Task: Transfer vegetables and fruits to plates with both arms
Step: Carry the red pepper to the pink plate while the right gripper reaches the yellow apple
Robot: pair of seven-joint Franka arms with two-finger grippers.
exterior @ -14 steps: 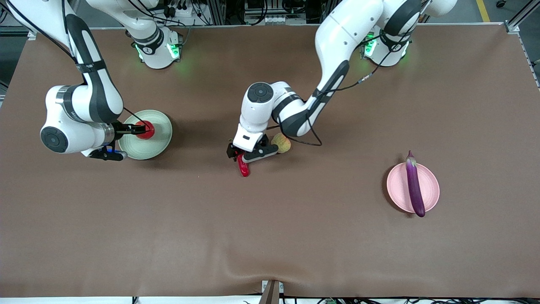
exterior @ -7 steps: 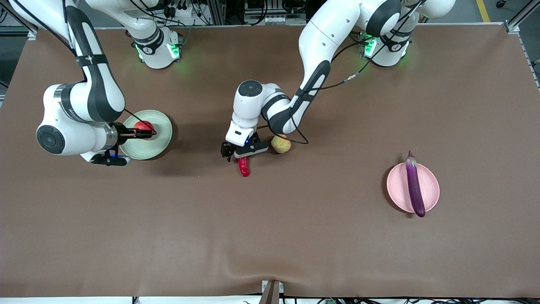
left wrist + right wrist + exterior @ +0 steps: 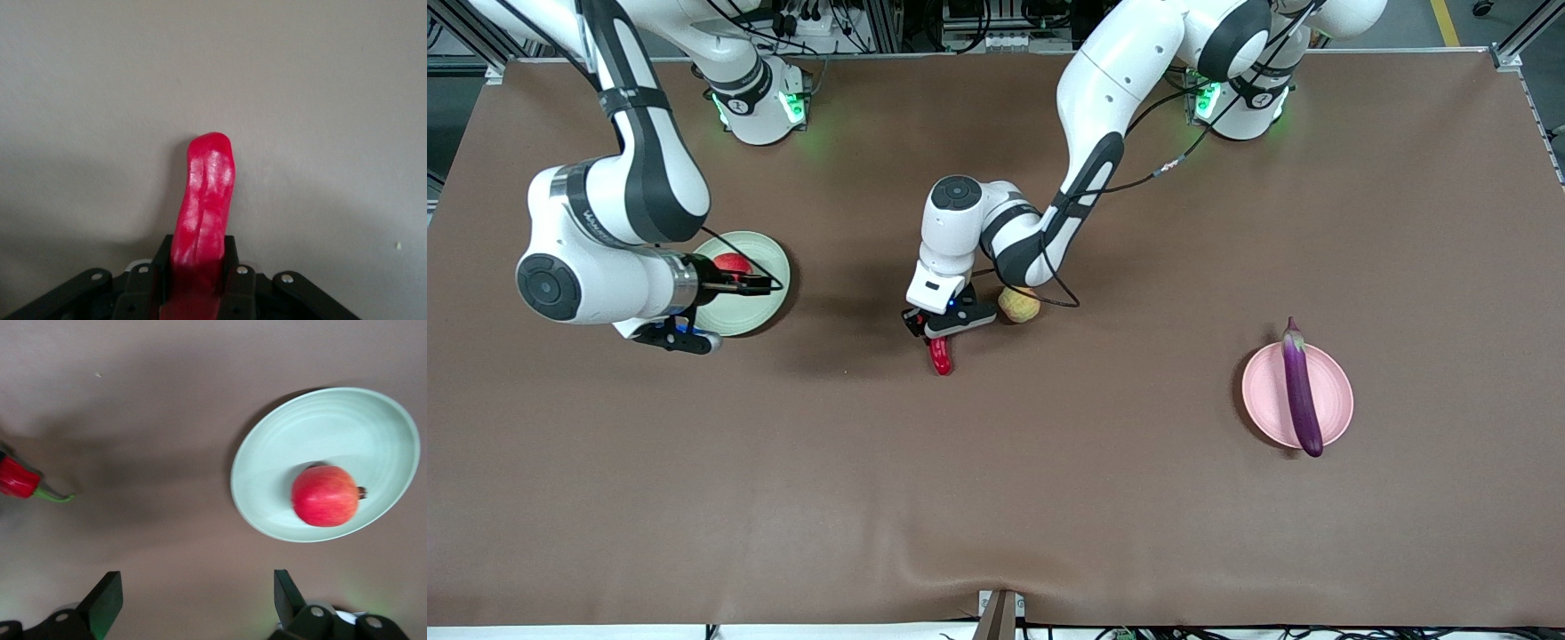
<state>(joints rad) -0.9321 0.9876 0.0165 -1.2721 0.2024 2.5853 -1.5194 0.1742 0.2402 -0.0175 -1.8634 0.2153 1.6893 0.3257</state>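
Note:
My left gripper (image 3: 937,331) (image 3: 198,259) is shut on the stem end of the red chili pepper (image 3: 941,357) (image 3: 205,193), low over the table's middle. The yellowish-green fruit (image 3: 1018,304) lies on the table right beside that hand. My right gripper (image 3: 754,284) (image 3: 197,590) is open and empty, raised over the pale green plate's (image 3: 758,307) (image 3: 320,427) edge. The bright red fruit (image 3: 731,263) (image 3: 325,495) rests on this plate. The purple eggplant (image 3: 1301,391) lies across the pale pink plate (image 3: 1263,391) toward the left arm's end. The right wrist view also catches the chili (image 3: 17,479).
The brown table cover (image 3: 996,498) stretches bare nearer the front camera. The left arm's cable (image 3: 1063,298) loops down beside the yellowish-green fruit.
My right gripper rose away from the green plate. My left gripper lowered onto the chili and closed on it.

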